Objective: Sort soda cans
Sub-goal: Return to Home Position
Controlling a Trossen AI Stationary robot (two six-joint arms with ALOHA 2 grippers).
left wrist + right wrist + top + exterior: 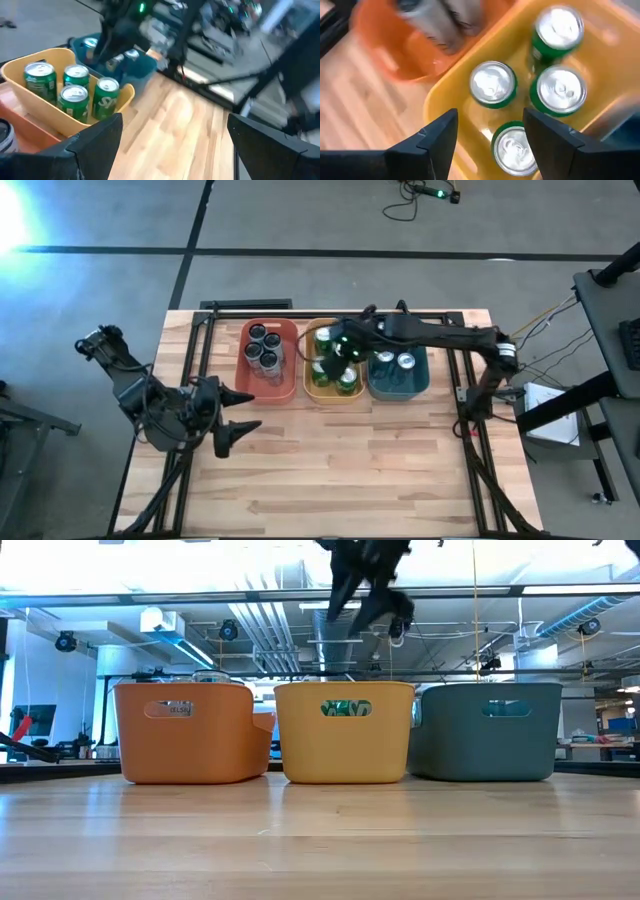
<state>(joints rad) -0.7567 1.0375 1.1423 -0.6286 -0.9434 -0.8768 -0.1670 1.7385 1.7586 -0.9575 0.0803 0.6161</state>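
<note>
Right gripper point(340, 348) hangs over the yellow tub point(335, 399), its two fingers spread apart with nothing held between them. Seen from table level, it sits well above the tub's rim and touches neither the tub nor the cans. Directly beneath it, four green cans point(493, 84) stand upright inside the yellow tub, silver tops up, packed close together.

The yellow tub is the middle one of three standing side by side in a row on the far half of the wooden table point(350, 470). Just beside it, on the robot's left, is the red tub point(288, 388), which holds a tight cluster of upright silver-grey cans point(265, 345). On the other side is the teal tub point(400, 393) with blue cans point(395, 362) inside. Two of their tops show clearly, and the right arm crosses above part of this tub, so the rest is hidden.

Left gripper point(245, 410) hangs high near the table's left edge, in front of the red tub and apart from it. Its fingers are wide open and empty, pointing toward the table's middle.
</note>
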